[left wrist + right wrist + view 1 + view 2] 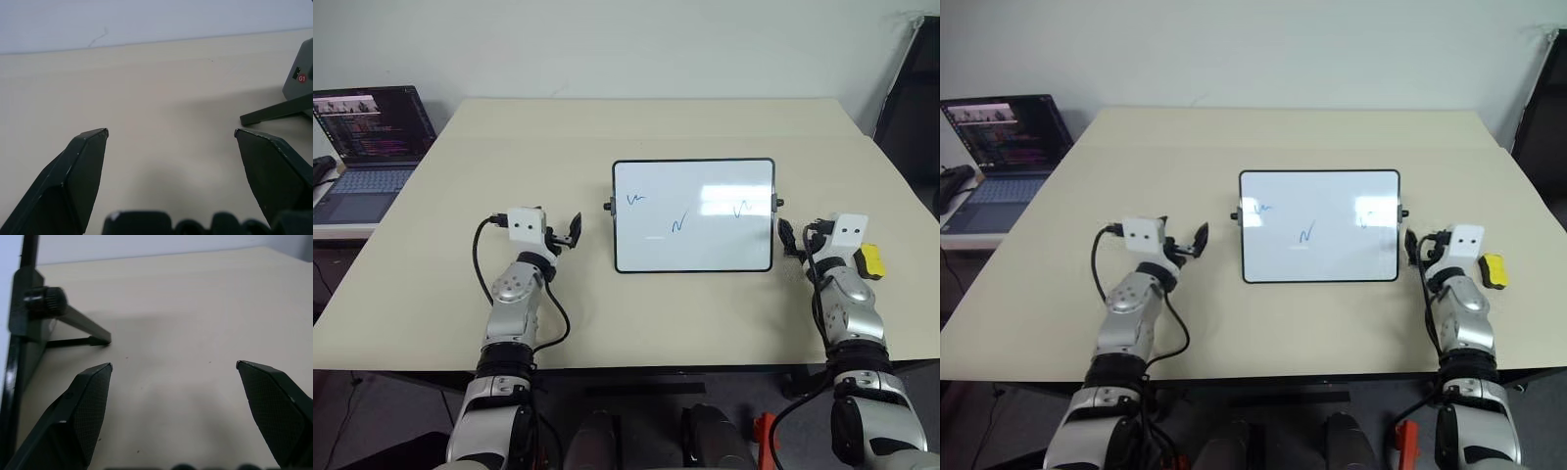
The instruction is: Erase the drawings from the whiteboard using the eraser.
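Observation:
The whiteboard [693, 250] stands propped at the table's middle, black-framed, with side knobs. Three small blue drawings mark its white panel: one at the upper left [636, 198], one lower in the middle [678, 224], one at the right [741, 209]. The yellow eraser [872, 260] lies on the table by the right edge, just outside my right wrist. My left gripper [563, 233] hovers left of the board, open and empty, its fingers [88, 161] wide apart. My right gripper [800, 238] is beside the board's right edge, also open and empty, with the board's knob [46, 301] close by.
The beige table [607, 137] stretches well behind the board. An open laptop [372, 147] sits off the table's far left corner. A dark upright object [915, 108] stands at the far right. The board's stand leg [276, 111] reaches toward my left gripper.

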